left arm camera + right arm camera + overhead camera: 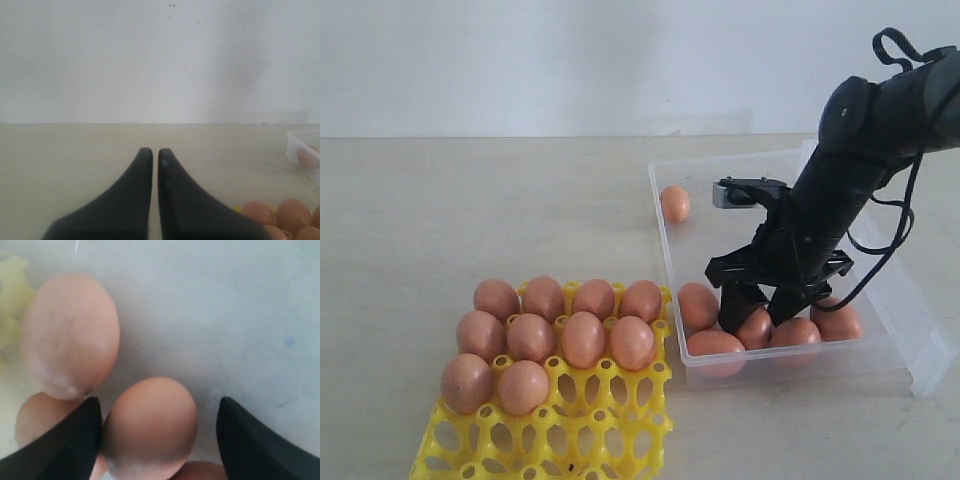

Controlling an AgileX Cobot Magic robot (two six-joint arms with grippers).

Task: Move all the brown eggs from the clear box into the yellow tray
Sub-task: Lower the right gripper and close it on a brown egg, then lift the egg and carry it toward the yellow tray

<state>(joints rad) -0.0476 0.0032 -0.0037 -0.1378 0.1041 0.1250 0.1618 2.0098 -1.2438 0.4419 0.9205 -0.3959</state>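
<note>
Reaching down from the right side, the black right gripper stands inside the clear box, a shallow rectangular transparent plastic container with low walls. Its jaws are spread wide and grip nothing. Its wrist camera shows one oval orange-brown egg sitting between the two black fingers. One finger looks to be touching the shell or just beside it, and the other stands apart from it with bare box floor between. Around that egg, a cluster of matte brown eggs lies along the near wall of the box, five or perhaps six, since the arm covers part of them. A lone egg rests by the far left corner of the box, well apart from the cluster. Just beside the box on its left lies the yellow tray, a bright yellow plastic grid of open cups, on the pale beige table. Ten eggs sit in its cups: four in the far row, four in the next, and two at the left of the third. The left gripper points across the table with its black fingers nearly pressed together, closed on nothing.
</note>
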